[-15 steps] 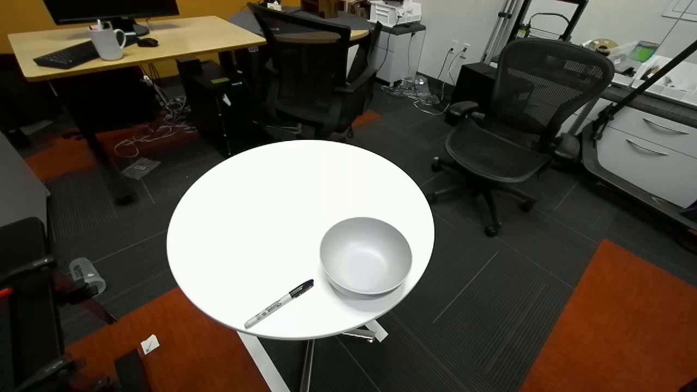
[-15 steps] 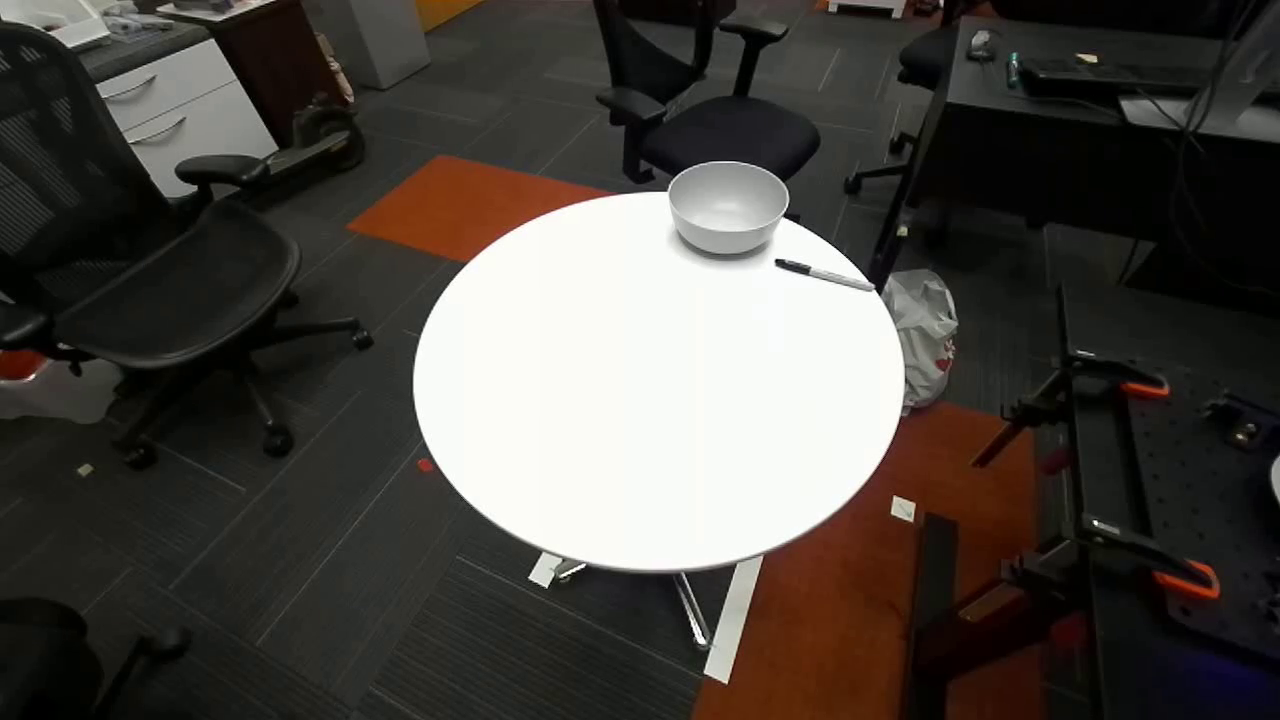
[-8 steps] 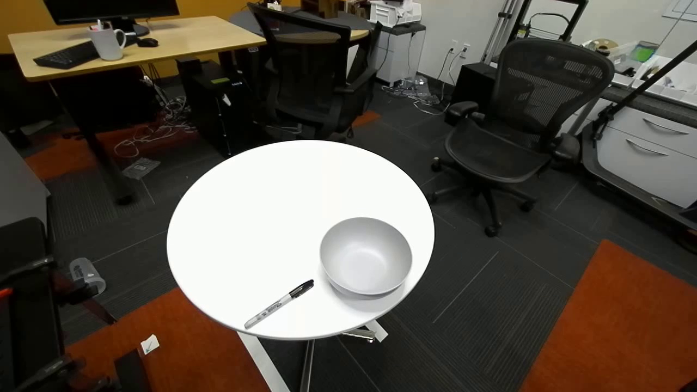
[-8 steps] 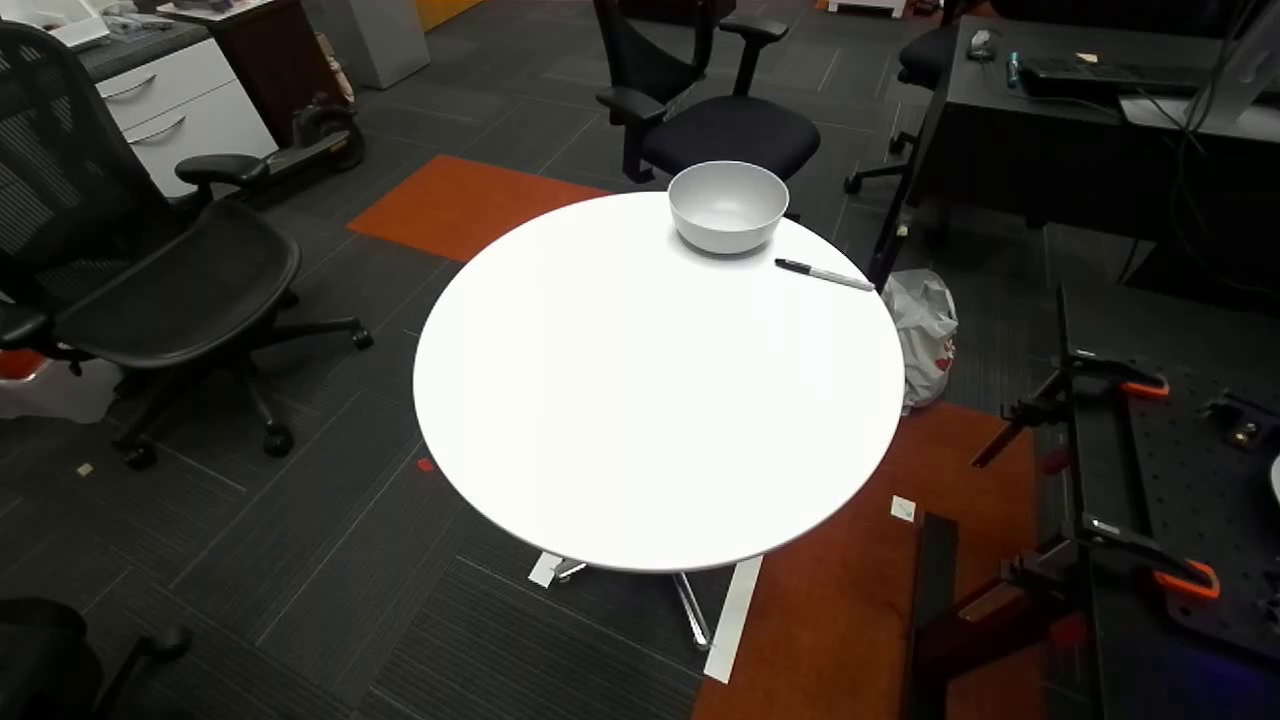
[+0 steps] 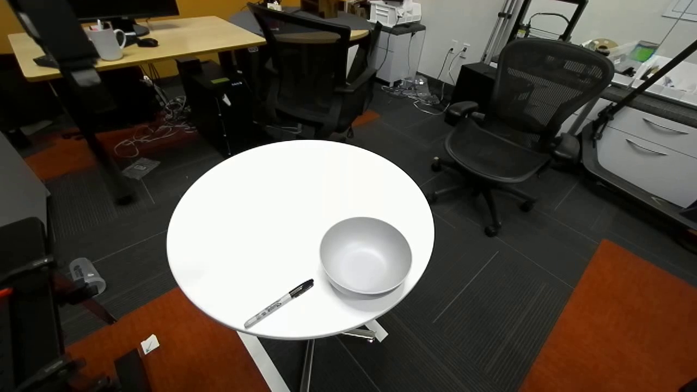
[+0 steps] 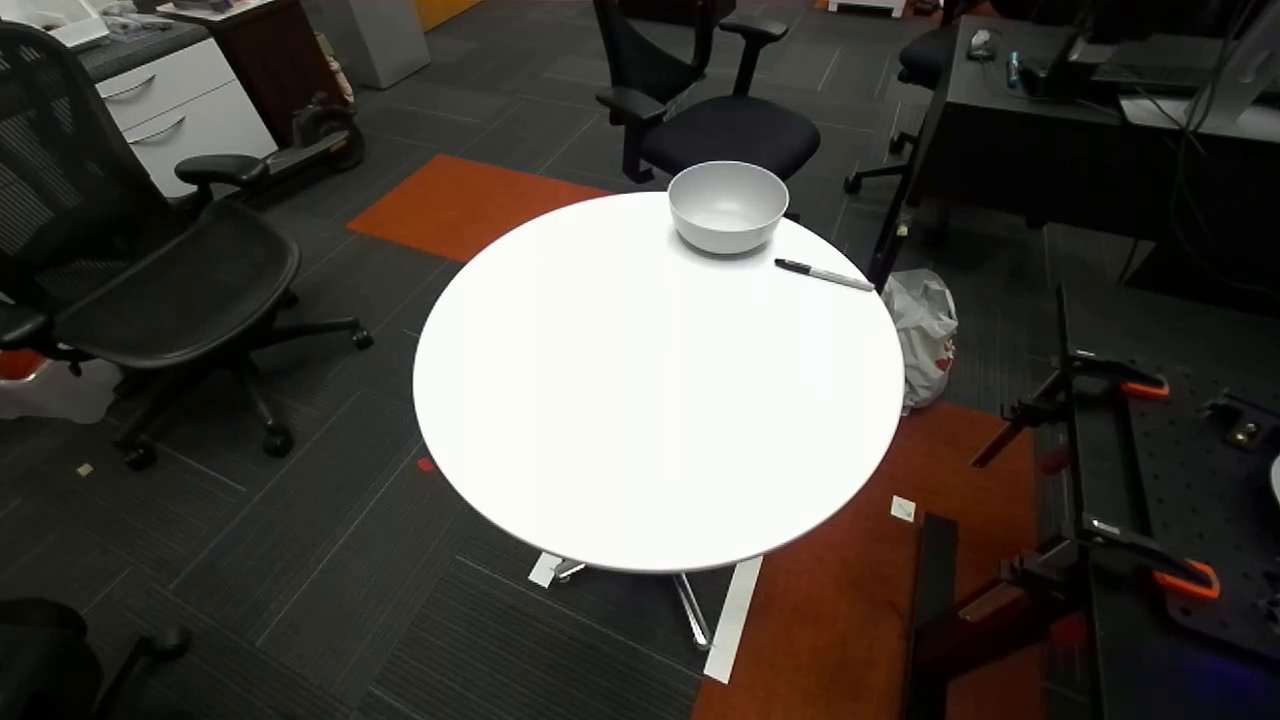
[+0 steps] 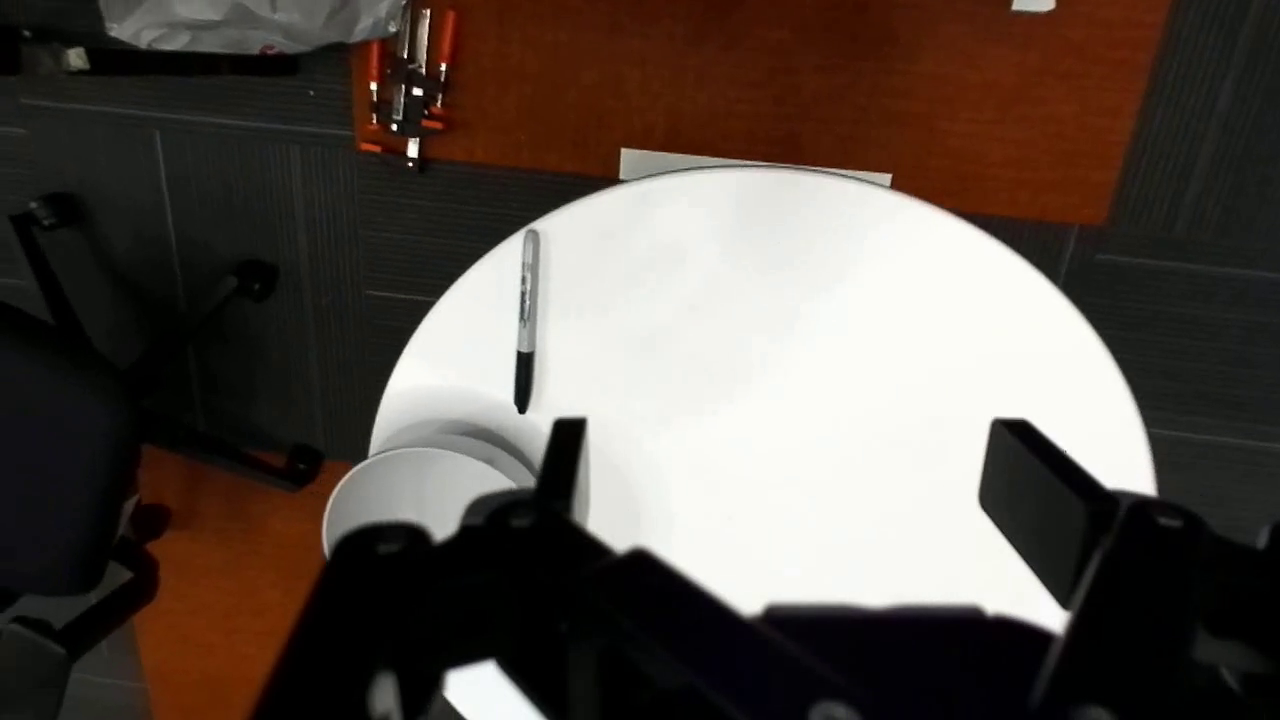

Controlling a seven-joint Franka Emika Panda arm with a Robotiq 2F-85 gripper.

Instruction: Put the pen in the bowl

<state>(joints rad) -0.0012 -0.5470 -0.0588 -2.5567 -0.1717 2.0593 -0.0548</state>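
Note:
The pen lies on the round white table (image 5: 245, 218) near its edge, in both exterior views (image 5: 279, 304) (image 6: 825, 275). It has a black cap and a grey-white body. The light grey bowl stands upright beside the cap end of the pen (image 5: 365, 256) (image 6: 728, 208), a small gap apart. In the wrist view the pen (image 7: 527, 320) is left of centre and the bowl (image 7: 410, 490) is lower left, partly hidden by a finger. My gripper (image 7: 788, 440) is open and empty, high above the table. A dark part of it or the arm (image 5: 60, 38) shows at an exterior view's upper left.
Black office chairs (image 5: 544, 103) (image 6: 190, 220) stand around the table. A wooden desk (image 5: 201, 35) with a mug (image 5: 108, 43) is behind. A dark bench with orange-tipped clamps (image 6: 1190, 580) stands at one side. A plastic bag (image 6: 920, 335) lies on the floor.
A dark part of the arm or gripper has come into both exterior views, at the upper left in one and the upper right in the other. The pen and bowl have not moved.

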